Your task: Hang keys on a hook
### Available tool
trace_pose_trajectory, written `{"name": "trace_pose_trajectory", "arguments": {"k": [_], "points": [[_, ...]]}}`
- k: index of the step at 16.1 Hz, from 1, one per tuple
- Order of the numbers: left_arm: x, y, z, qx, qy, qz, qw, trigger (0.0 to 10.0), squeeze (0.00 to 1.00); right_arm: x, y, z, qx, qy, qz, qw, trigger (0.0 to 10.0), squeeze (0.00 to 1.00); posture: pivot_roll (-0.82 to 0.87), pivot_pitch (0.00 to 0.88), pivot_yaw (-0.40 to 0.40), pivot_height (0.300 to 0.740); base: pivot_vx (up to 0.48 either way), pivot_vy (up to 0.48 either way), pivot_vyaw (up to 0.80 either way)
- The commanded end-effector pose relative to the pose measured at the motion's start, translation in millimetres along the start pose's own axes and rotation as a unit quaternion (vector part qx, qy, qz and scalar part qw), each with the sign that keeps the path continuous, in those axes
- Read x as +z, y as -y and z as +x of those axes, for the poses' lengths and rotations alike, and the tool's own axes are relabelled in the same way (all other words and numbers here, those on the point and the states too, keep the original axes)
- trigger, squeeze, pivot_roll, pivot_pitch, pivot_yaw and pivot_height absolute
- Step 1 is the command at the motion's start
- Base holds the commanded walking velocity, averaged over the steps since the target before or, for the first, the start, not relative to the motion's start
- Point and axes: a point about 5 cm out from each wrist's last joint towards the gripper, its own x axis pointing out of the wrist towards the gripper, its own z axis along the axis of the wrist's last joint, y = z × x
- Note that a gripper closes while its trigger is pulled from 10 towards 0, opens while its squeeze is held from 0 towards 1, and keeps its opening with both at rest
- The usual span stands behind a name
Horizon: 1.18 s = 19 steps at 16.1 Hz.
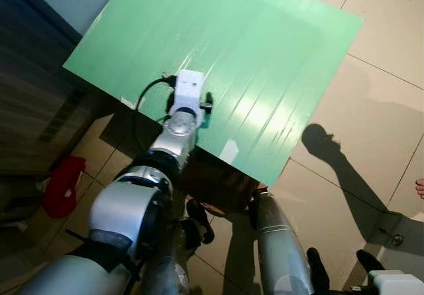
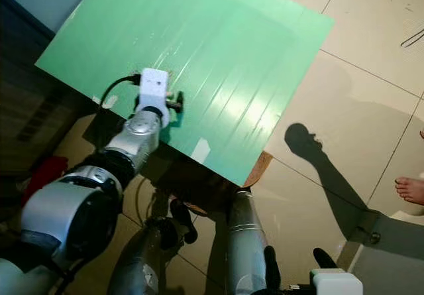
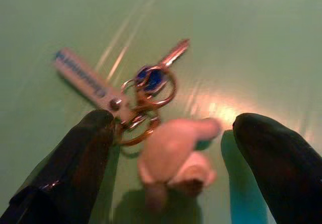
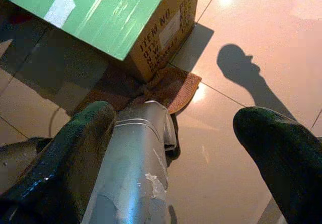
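A bunch of keys [image 3: 146, 88] lies flat on the green board [image 1: 265, 56]: brass rings, a silver key, a blue key head and a white tag with blue lettering. Close beside the rings, a pale pinkish hook [image 3: 176, 153] sticks up from the board, blurred. My left gripper [image 3: 176, 121] hovers open over both; one black finger [image 3: 85, 153] is right next to the rings, the other stands well clear of the hook. From the head, the left gripper [image 1: 207, 101] is over the board, a little in from its near edge. The right gripper [image 4: 176, 116] hangs open low beside my leg.
The board rests on a cardboard box [image 4: 166, 27] standing on a brown mat [image 4: 171, 85] on the tiled floor. A dark cabinet [image 1: 33, 89] and a red object [image 1: 63, 185] are on the left. A person's bare foot [image 2: 411, 189] is at the right edge.
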Motion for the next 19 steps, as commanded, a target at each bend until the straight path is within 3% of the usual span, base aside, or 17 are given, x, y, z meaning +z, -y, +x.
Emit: {"name": "trace_pose_trajectory", "arguments": {"k": [1,5,9,10,11,19], "points": [[-21,-0.8,-3.4,0.006,-0.046,-0.009,0.999,10.0,0.0,-7,1.5,-5.0,0.001,-0.027,0.006,1.0,10.0,0.0,-0.69,0.546,0.131,0.701,0.0,0.0,0.0],[-39,12.0,-8.4,-0.025,-0.096,-0.039,0.994,10.0,0.0,-9,2.4,-2.6,0.002,-0.032,0.009,0.999,10.0,0.0,-0.68,0.539,0.134,0.701,0.0,0.0,0.0],[-43,19.8,-10.5,-0.046,-0.107,-0.015,0.993,10.0,0.0,-9,0.8,0.9,0.008,-0.03,0.011,0.999,10.0,0.0,-0.66,0.542,0.138,0.701,0.0,0.0,0.0],[-43,19.9,-10.4,-0.048,-0.106,-0.02,0.993,4.5,0.0,-9,0.4,1.4,0.009,-0.031,0.011,0.999,10.0,0.0,-0.66,0.541,0.138,0.701,0.0,0.0,0.0],[-41,21.8,-10.1,-0.059,-0.099,-0.027,0.993,0.0,0.0,-10,0.2,1.8,0.01,-0.032,0.012,0.999,10.0,0.0,-0.66,0.539,0.137,0.701,0.0,0.0,0.0],[-35,23.4,-9.0,-0.08,-0.079,0.007,0.994,0.0,0.0,-11,-0.1,8.4,0.018,-0.031,0.012,0.999,10.0,0.0,-0.63,0.532,0.135,0.701,0.0,0.0,0.0]]}}
